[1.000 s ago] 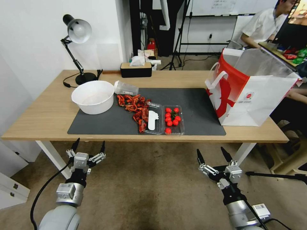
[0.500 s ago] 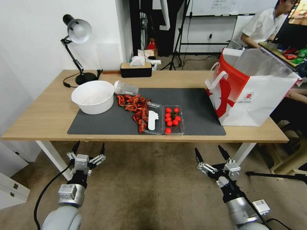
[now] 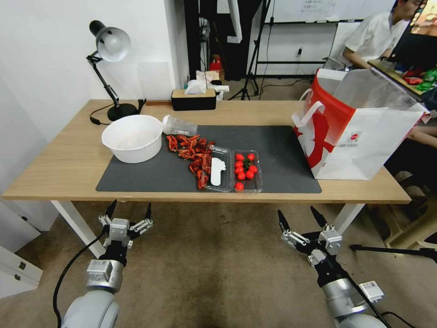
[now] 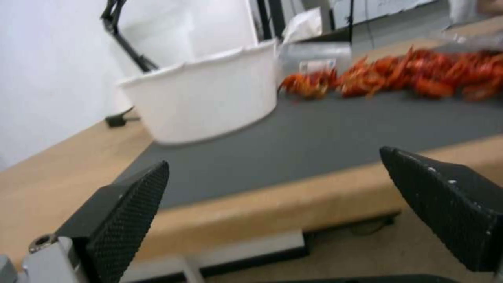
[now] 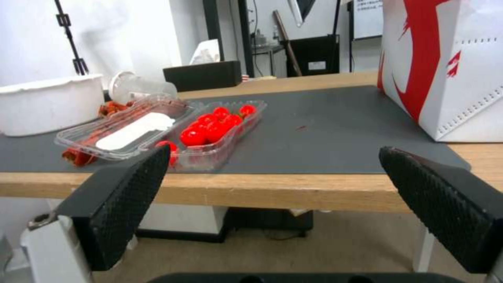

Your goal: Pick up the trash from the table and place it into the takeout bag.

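While both arms are held low in front of the table (image 3: 63,168), the left gripper (image 3: 129,211) and the right gripper (image 3: 300,216) are seen in the head view below the near edge, each with its fingers spread apart and nothing between them. On the dark grey mat (image 3: 282,150) a clear plastic cup (image 3: 179,126) is laid on its side just beside a big white bowl (image 3: 132,138). A heap of red-orange scraps (image 3: 191,152) is spread from the cup toward a clear tray with a white piece (image 3: 219,170), and a clear tray of red tomatoes (image 3: 246,170) is set touching it. The takeout bag (image 3: 359,132) is stood upright at the right end of the table, partly on the mat, its mouth open. A desk lamp (image 3: 109,68) and a black tissue box (image 3: 193,98) are placed along the far edge.

From the left wrist view, the left gripper (image 4: 275,184) is seen with its jaws wide apart, level with the table edge (image 4: 251,204); the white bowl (image 4: 204,100) and the scraps (image 4: 403,76) are seen beyond.

From the right wrist view, the right gripper (image 5: 275,184) is likewise shown wide open and empty. The tomato tray (image 5: 217,131), the other tray (image 5: 123,131), the fallen cup (image 5: 139,90) and the bag's red-and-white side (image 5: 445,67) are seen on the table beyond it.
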You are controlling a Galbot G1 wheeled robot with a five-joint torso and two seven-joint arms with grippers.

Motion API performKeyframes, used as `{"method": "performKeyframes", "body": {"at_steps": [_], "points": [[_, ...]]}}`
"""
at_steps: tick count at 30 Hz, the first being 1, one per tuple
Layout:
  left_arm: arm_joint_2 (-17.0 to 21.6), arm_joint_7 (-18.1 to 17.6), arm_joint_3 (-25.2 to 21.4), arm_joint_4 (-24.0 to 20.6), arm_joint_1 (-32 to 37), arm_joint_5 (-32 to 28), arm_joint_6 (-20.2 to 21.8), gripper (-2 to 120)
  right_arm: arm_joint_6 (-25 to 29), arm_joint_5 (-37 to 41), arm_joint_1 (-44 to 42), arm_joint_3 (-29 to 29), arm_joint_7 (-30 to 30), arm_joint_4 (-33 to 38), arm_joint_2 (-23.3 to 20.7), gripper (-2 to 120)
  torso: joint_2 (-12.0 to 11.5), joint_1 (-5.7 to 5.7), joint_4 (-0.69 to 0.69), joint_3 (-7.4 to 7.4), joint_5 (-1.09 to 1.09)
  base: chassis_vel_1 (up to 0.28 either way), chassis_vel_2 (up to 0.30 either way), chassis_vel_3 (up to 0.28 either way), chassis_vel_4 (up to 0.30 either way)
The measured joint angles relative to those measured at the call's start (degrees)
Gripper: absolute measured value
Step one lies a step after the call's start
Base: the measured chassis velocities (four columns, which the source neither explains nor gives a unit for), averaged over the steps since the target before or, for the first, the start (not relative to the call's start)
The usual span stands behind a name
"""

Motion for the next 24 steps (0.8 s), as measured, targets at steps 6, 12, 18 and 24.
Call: {"method": "performKeyframes", "body": {"at_steps": [6,12,18,24], "points": [[5.4,1.0,3.0,-1.4,-7.9,-6.5,5.0,100,-0.1,0.1,0.2,-0.1,0.1,-0.1,-0.4,100,0.0,0.0,0.0,0.0,-0.01,0.0,0.0,0.0,0.0],[11.3,-0.1,7.5,-0.9,-18.6,-14.3,9.9,100,-0.1,0.1,0.1,0.1,0.2,-0.1,-0.4,100,0.0,0.0,-0.02,0.01,-0.02,0.0,0.0,0.0,0.0],[17.0,-3.9,12.6,1.5,-30.3,-27.5,16.1,100,-0.1,0.1,-0.1,0.1,0.3,0.0,-0.3,100,0.0,0.0,0.0,0.01,-0.02,0.0,0.0,0.0,0.0],[21.3,-4.0,21.4,9.6,-47.3,-35.0,18.1,100,-0.3,-0.2,-0.4,0.4,0.5,0.5,0.0,100,0.0,0.0,-0.01,0.01,0.02,0.0,0.0,0.0,0.0]]}}
